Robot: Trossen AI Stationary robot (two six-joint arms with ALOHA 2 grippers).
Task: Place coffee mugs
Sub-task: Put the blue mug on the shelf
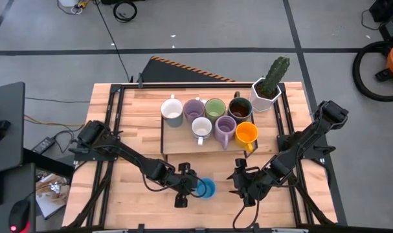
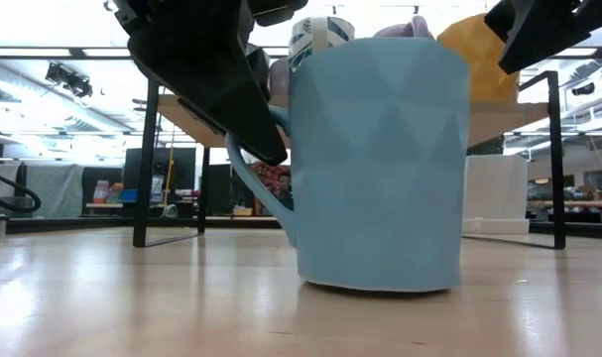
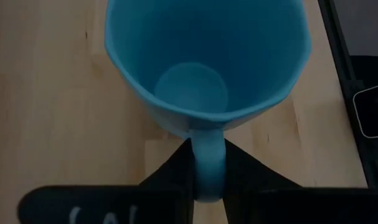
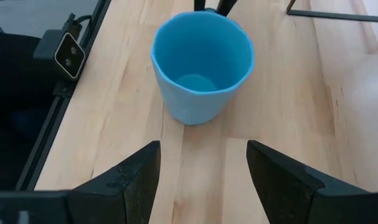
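Observation:
The blue mug [image 1: 206, 188] stands upright on the wooden table near its near edge, large in the low view [image 2: 380, 159]. My left gripper [image 1: 192, 186] is at the mug's left side, shut on its handle [image 3: 207, 158]. My right gripper [image 1: 238, 181] sits level to the mug's right, open, with the mug [image 4: 201, 62] a short way beyond its fingertips. Seven other mugs stand on a raised wooden shelf [image 1: 183, 147]: white [image 1: 172, 111], lilac [image 1: 194, 109], green [image 1: 215, 108], dark brown [image 1: 239, 108], white [image 1: 201, 128], lilac [image 1: 224, 129] and orange [image 1: 247, 134]. My left gripper pinches the blue mug's handle [image 3: 207, 143] between its two fingers [image 3: 170, 171], one on each side of the loop. It comes from the table's left, slanting down onto the handle [image 2: 266, 129]. The mug sits upright with its base [image 2: 380, 286] on the table.
A white faceted pot with a green cactus [image 1: 269, 87] stands at the shelf's right far corner. The shelf's black metal legs [image 2: 142, 169] rise behind the mug. Bare wood lies left and right of the mug along the near edge [image 1: 125, 200].

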